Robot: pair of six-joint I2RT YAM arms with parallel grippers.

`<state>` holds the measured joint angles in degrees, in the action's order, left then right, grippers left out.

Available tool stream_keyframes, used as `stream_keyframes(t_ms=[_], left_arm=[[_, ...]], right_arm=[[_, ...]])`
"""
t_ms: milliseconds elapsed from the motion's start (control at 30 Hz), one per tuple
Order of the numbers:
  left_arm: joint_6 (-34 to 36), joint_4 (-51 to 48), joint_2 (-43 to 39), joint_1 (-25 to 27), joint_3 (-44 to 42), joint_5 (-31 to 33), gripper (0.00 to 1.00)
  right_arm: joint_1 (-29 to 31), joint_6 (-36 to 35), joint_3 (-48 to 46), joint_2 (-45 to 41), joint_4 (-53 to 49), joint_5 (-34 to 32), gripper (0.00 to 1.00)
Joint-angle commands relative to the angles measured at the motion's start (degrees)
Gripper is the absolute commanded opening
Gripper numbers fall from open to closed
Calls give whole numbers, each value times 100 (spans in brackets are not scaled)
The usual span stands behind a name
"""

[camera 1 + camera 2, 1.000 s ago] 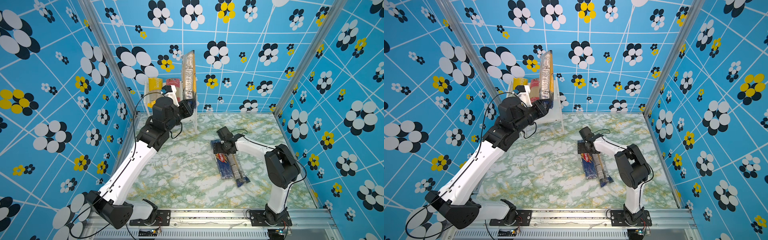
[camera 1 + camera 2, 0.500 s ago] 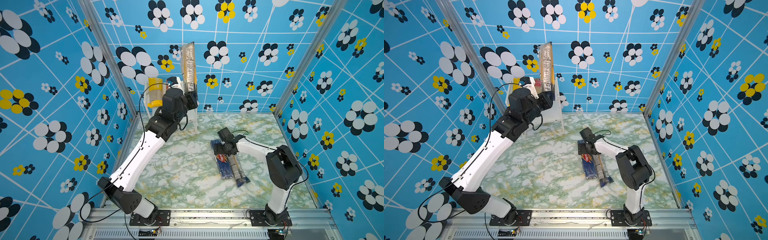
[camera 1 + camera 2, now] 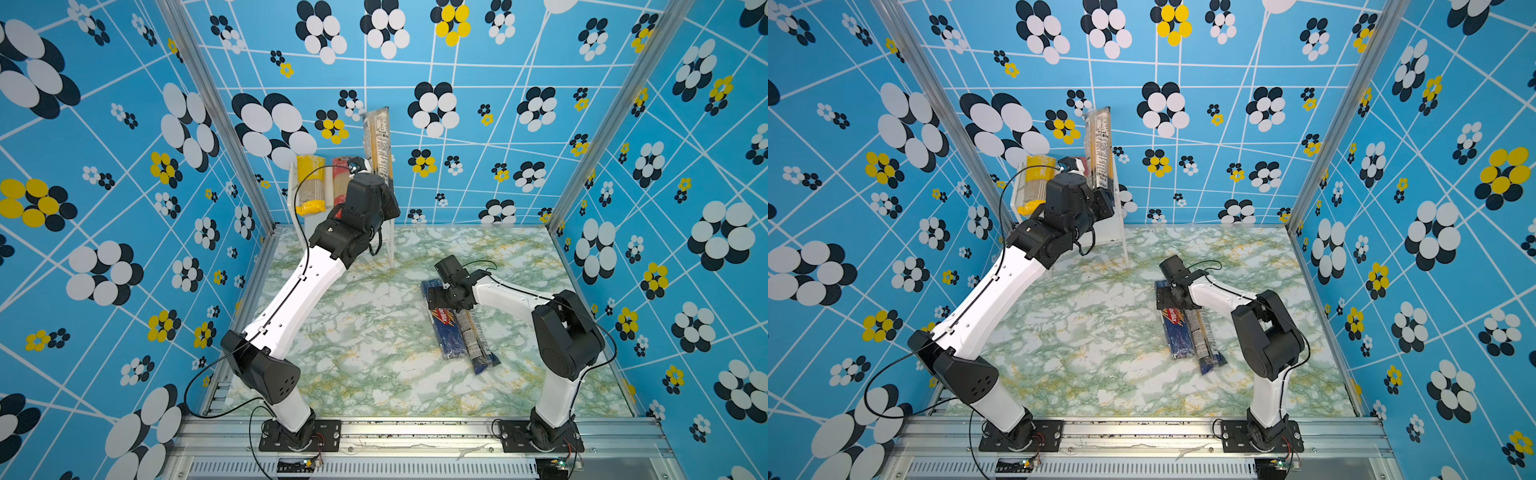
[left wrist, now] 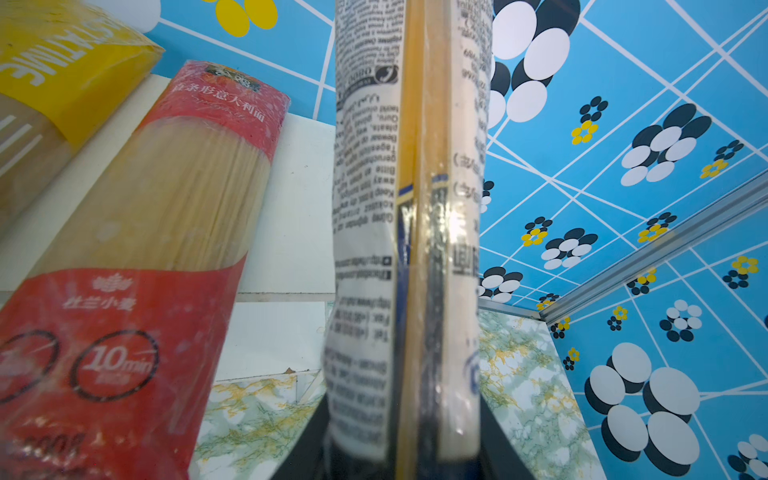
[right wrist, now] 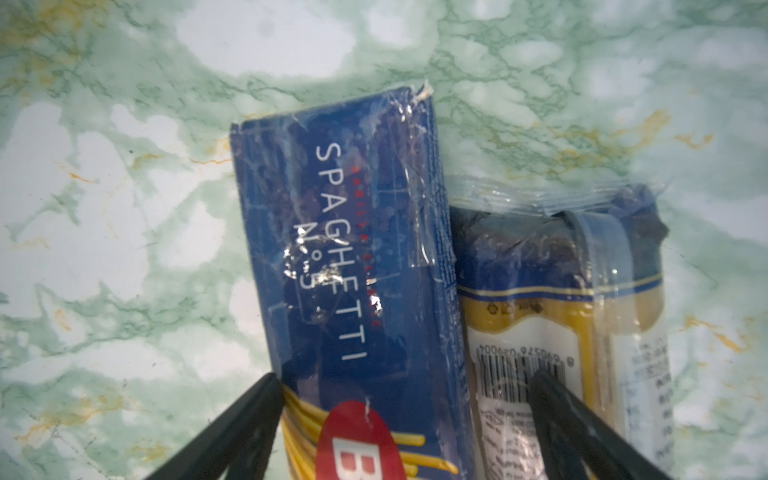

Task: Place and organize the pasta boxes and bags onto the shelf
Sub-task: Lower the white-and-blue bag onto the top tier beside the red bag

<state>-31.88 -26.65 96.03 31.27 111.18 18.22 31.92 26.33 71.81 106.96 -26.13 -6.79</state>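
Two packs, yellow plastic bag and red plastic bag, lie beside left gripper's tightly clamped text-covered clear bag; right gripper gapes wide over dark blue cardboard box.

Yellow bag and red bag block the left of the shelf; bare board beside them

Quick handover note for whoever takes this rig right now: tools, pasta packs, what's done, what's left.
Left tool: shut on the text-covered bag, held upright by the shelf.
Right tool: open over the Barilla box on the table.
Done: yellow bag and red bag lie on the top board.
Left: shelve the held bag, the box and the slim bag beside it.
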Motion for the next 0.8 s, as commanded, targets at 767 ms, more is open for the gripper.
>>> stream_keyframes(t_ms=[767], left_arm=[[473,329,469,-31,1003,929,0]], right_arm=[[-89,-22,-108,36,-203,-44,96]])
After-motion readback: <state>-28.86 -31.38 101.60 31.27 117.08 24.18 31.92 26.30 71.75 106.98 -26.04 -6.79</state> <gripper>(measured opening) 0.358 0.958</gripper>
